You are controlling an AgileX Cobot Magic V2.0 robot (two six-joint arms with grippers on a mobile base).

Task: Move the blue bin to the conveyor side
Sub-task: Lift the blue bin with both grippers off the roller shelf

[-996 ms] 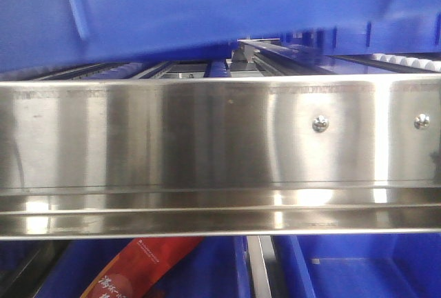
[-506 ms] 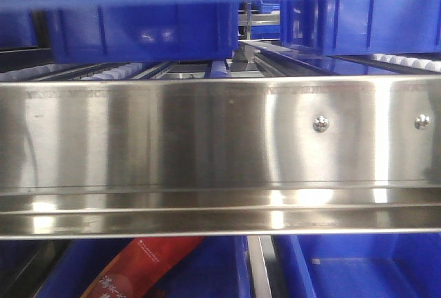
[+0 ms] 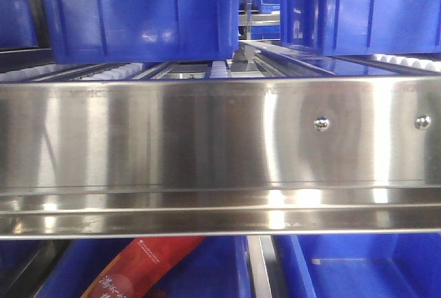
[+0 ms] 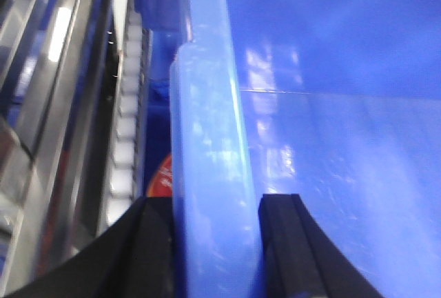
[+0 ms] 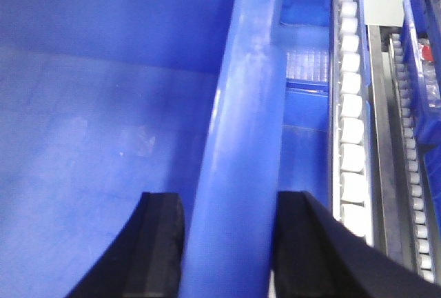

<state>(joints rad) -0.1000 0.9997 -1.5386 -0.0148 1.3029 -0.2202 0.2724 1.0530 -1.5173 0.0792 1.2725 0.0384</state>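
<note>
1. Left: white-roller rack [image 4: 127, 125] lies just beside the blue bin [image 4: 213, 139]; left pincer [image 4: 217, 201] grips its rim.
2. Centre: steel rail [image 3: 220, 139] fronts other blue crates [image 3: 138, 22].
3. Right: right pincer [image 5: 227, 201] grips the opposite rim; rims parallel the rollers [image 5: 351, 125]; long axis unclear.

Roller track [image 5: 351, 105] right of bin [image 5: 238, 146]

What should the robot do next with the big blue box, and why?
Probably carry the blue bin level, away from the steel rack. The left gripper and right gripper each clamp its rim, and the front view shows its underside at the top edge, above the rack's rail, so it looks clear. The conveyor is in view.
</note>
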